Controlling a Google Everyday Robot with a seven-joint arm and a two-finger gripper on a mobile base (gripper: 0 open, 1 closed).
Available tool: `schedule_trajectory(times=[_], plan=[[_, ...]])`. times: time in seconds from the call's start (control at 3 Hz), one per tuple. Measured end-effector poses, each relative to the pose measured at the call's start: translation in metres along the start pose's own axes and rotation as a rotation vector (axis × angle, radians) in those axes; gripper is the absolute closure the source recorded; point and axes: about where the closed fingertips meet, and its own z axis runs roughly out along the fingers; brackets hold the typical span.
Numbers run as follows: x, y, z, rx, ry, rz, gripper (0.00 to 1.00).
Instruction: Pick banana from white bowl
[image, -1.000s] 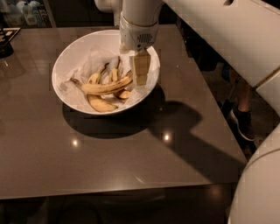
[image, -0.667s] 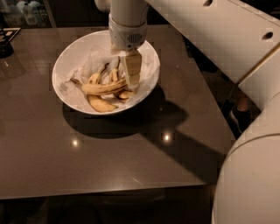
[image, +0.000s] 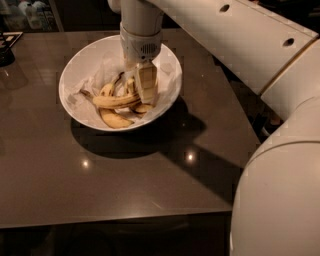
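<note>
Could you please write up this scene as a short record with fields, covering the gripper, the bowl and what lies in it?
surface: dark table
container: white bowl, upright on the table, lined with crumpled paper
contents: long banana lying crosswise; shorter bananas beside it
gripper: gripper reaching down inside the bowl, at the long banana's right end
banana status: lying in the bowl, not yet lifted
</note>
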Motion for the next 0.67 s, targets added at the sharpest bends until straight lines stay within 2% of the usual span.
schedule_trajectory(times=[0.67], plan=[[-0.007,0.001,0.02,-0.049,-0.021,-0.003,0.33]])
